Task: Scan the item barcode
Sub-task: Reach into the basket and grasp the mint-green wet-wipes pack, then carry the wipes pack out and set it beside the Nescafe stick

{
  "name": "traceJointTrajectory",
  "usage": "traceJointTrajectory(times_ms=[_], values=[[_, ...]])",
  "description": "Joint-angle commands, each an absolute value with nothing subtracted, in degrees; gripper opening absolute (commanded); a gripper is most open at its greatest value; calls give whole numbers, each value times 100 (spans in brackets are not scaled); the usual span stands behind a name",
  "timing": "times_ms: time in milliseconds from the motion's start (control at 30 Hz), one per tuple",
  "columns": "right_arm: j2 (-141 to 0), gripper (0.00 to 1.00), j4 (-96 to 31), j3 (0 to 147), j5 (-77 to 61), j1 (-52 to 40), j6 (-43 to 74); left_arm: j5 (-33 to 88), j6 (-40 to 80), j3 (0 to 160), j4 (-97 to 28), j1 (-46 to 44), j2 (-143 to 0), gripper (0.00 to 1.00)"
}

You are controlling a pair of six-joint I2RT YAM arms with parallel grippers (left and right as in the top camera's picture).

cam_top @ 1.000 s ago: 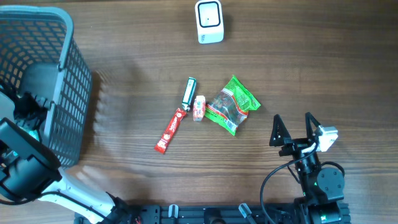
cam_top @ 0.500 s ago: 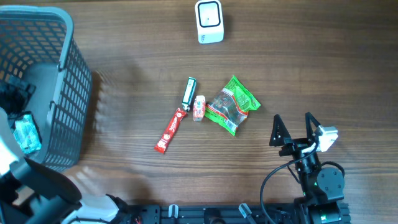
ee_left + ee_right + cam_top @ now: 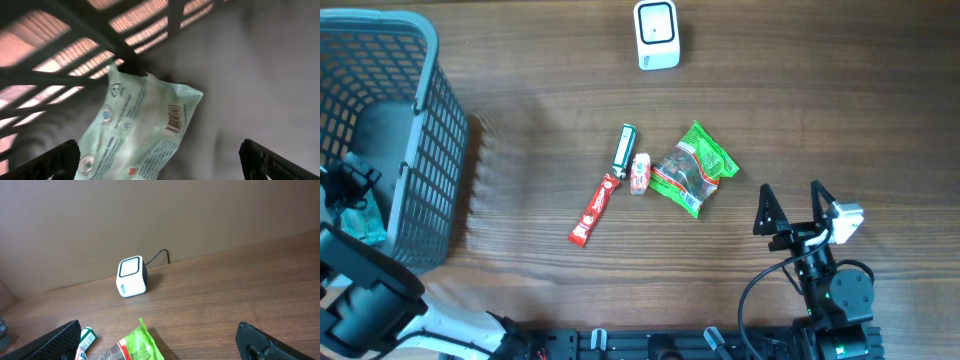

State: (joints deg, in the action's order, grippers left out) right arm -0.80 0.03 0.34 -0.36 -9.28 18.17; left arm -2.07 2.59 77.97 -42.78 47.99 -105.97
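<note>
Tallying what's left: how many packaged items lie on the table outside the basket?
4, mid-table: green-white tube, small candy, green bag, red stick. None apparently hidden.

We see the white scanner cube (image 3: 657, 34), dark-framed window, upright at twelve o'clock; the pale green packet (image 3: 140, 130) lies tilted in the basket (image 3: 430, 130) at nine o'clock, barcode facing up; a green bag (image 3: 693, 167), red stick (image 3: 594, 209), green-and-white stick (image 3: 624, 146) and small sweet (image 3: 640, 172) lie at centre.
</note>
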Motion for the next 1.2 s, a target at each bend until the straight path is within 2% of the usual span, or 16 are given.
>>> traceJointTrajectory(times_ms=[0,100,200,233,333,467,667,767,800,867,900,1000,1167], values=[[-64,100,38,30,5,-908,1820,-71,128,7758,-4309,4829,-11091,100],[-64,100,36,30,5,-908,1820,-71,196,7758,-4351,4829,-11365,97],[-64,100,36,30,5,-908,1817,-12,392,7758,-4362,4823,-11360,59],[-64,100,36,30,5,-908,1820,248,532,7780,-4364,4823,-11314,53],[-64,100,36,30,5,-908,1820,1494,965,8130,-4600,4823,-11041,52],[-64,100,36,30,5,-908,1820,2248,1280,8711,-4984,4770,-10272,49],[-64,100,38,30,5,-908,1820,2259,1551,8864,-5019,4329,-8495,46],[-64,100,36,30,5,-908,1820,1632,1549,8862,-5063,3907,-7679,42],[-64,100,36,30,8,-908,1817,1575,1549,8862,-5096,3771,-7498,39],[-64,100,36,30,5,-908,1820,1581,1553,8862,-5218,3535,-7240,25],[-64,100,36,30,5,-908,1820,1564,1549,8862,-5310,3374,-7135,24],[-64,100,38,30,5,-908,1820,1192,1549,8862,-5566,2987,-7035,25],[-64,100,36,30,5,-908,1820,1472,1549,8862,-6318,2115,-7032,27]])
